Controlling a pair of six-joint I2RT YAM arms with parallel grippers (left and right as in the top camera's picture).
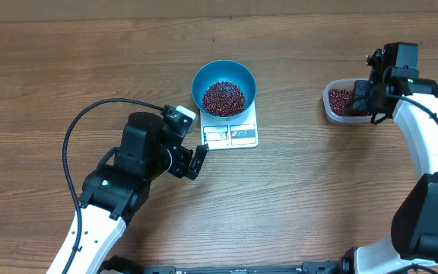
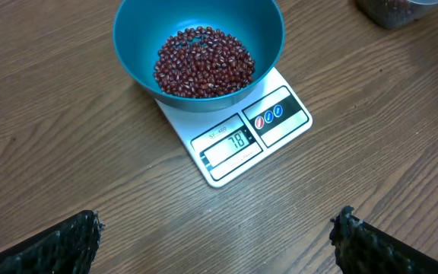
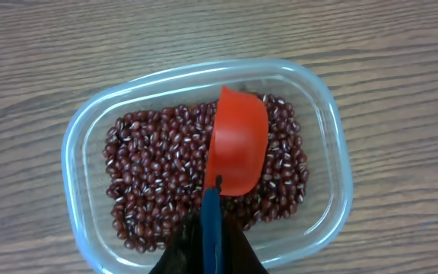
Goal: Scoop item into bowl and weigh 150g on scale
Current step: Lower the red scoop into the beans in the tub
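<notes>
Left claw [image 1: 192, 158] gapes empty just beside the scale [image 1: 242, 137]; its display edge faces the robot; the bowl [image 1: 204, 76] of beans [image 1: 224, 97] sits on its far half; right claw [image 1: 363, 100] hangs over the tub [image 1: 329, 99]. Left wrist: fingers [image 2: 67, 247] wide apart; scale lies diagonal, display nearest. Right wrist: right claw clamped on the blue handle [image 3: 211, 217]; the scoop [image 3: 238, 141] points straight away, above the tub's beans.

beans [image 1: 224, 98] in bowl [image 1: 204, 78], bowl on scale [image 1: 231, 135]
</notes>
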